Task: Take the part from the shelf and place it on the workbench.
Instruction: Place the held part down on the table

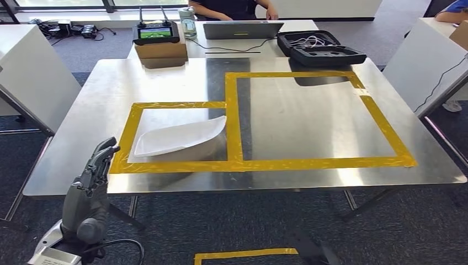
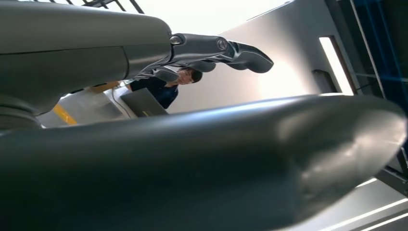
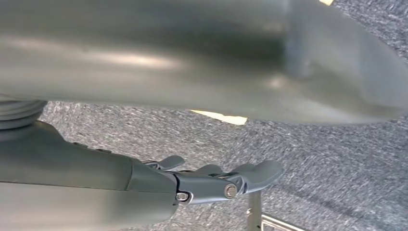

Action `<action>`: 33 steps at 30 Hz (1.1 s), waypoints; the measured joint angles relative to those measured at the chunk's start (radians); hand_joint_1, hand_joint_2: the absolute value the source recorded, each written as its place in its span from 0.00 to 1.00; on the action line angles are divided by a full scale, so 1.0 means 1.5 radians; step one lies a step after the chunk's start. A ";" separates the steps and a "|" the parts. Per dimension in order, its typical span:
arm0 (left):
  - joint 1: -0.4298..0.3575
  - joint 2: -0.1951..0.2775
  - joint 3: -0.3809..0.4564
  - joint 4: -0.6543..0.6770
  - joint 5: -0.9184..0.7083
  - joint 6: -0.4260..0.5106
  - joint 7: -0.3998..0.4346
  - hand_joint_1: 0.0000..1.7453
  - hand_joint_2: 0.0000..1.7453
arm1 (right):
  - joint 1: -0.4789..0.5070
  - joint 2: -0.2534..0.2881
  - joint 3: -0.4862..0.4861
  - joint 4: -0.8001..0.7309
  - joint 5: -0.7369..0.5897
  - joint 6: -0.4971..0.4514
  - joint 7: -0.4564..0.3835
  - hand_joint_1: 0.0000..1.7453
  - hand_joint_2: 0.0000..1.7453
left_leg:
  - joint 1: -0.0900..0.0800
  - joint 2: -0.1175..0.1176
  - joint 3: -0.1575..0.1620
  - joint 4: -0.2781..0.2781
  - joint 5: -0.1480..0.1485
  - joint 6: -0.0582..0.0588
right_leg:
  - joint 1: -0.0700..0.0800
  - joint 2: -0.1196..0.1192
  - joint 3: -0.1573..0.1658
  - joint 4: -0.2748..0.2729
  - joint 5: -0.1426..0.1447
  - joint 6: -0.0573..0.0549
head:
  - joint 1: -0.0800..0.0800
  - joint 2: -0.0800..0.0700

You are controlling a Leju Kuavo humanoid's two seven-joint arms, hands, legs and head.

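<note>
Part (image 1: 179,138) lies inside smaller tape box (image 1: 126,132) on tabletop (image 1: 309,118), long axis crosswise to you; left robot hand (image 1: 94,176) nearest, fingers spread, empty. Right robot hand (image 3: 211,180) spread too.

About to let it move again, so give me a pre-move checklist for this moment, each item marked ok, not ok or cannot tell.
1. White part rests on the workbench, inside the smaller yellow tape frame: ok.
2. Left hand holds nothing, raised by the bench's near edge, apart from the part: ok.
3. Right hand holds nothing, fingers apart over the carpet: ok.
4. Larger taped frame has bare steel inside: ok.
5. Person sits at the far table behind the laptop, away from both arms: ok.
6. Shelf holds more parts: cannot tell.
</note>
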 joint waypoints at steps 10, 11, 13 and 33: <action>0.028 -0.001 -0.011 -0.028 -0.018 0.025 -0.010 0.00 0.00 | -0.002 0.001 -0.001 0.001 0.003 -0.002 0.015 0.00 0.00 | 0.000 0.000 0.000 0.000 0.000 0.000 | 0.000 0.000 0.000 0.000 0.000 0.000 | 0.000 0.000; 0.028 -0.001 -0.012 -0.028 -0.021 0.027 -0.010 0.00 0.00 | -0.002 0.002 -0.001 0.001 0.004 -0.002 0.016 0.00 0.00 | 0.000 0.000 0.000 0.000 0.000 0.000 | 0.000 0.000 0.000 0.000 0.000 0.000 | 0.000 0.000; 0.028 -0.003 -0.012 -0.029 -0.026 0.030 -0.008 0.00 0.00 | -0.004 0.002 -0.001 0.001 0.005 -0.001 0.020 0.00 0.00 | 0.000 0.000 0.000 0.000 0.000 0.000 | 0.000 0.000 0.000 0.000 0.000 0.000 | 0.000 0.000; 0.029 -0.007 -0.029 -0.011 -0.044 0.027 0.021 0.00 0.00 | -0.010 0.009 -0.006 0.001 -0.008 -0.004 0.025 0.00 0.00 | 0.005 0.002 0.007 -0.012 0.003 0.015 | -0.009 0.000 -0.102 0.198 -0.082 0.020 | 0.001 0.000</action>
